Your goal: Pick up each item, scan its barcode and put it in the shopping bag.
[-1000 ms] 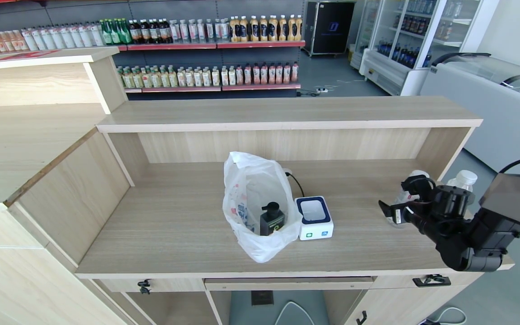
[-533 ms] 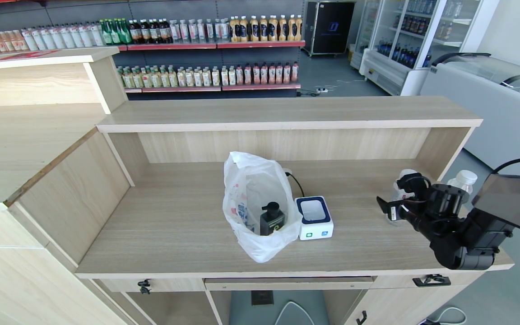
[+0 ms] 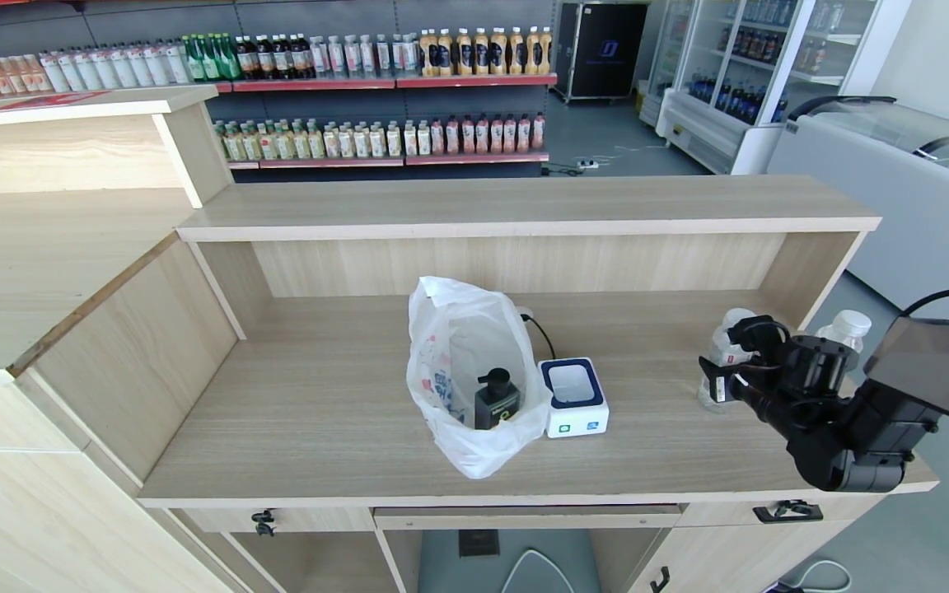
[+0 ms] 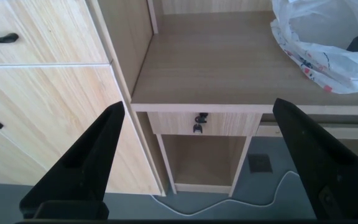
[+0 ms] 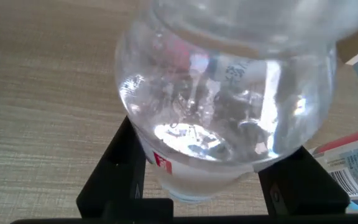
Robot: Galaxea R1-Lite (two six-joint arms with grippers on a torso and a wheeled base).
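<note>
Right claw (image 3: pixel 723 380) was closed on a clear water bottle (image 3: pixel 715 352) near the right end of the counter (image 3: pixel 318 412), with a black finger against each side. From the head view, the water bottle stood upright on the wood. A second bottle (image 3: pixel 845 328) with a white cap stood just behind the arm, close to the counter's end wall.

The right wrist view looked at the held bottle from close up. Its rounded clear body sat between the fingers (image 5: pixel 114 180), both touching it, and light glinted off the water inside. At that picture's edge lay a red and blue label (image 5: pixel 352 163) carrying a barcode; what it belonged to could not be told.

Around the middle of the counter, the head view gave the white shopping bag (image 3: pixel 462 371) standing open with a dark pump bottle (image 3: pixel 495 401) upright inside it. A white and blue scanner (image 3: pixel 573 397) sat just beside the bag on its right, and a black cable (image 3: pixel 539 333) ran from it toward the back wall.

Left claw (image 4: pixel 197 109) was held high in front of the counter's left end, its fingers spread wide apart. Its wrist view took in a drawer front with a small lock (image 4: pixel 197 122) under the counter edge, pale cupboard doors beside it, and the bag's side up on the counter top.
</note>
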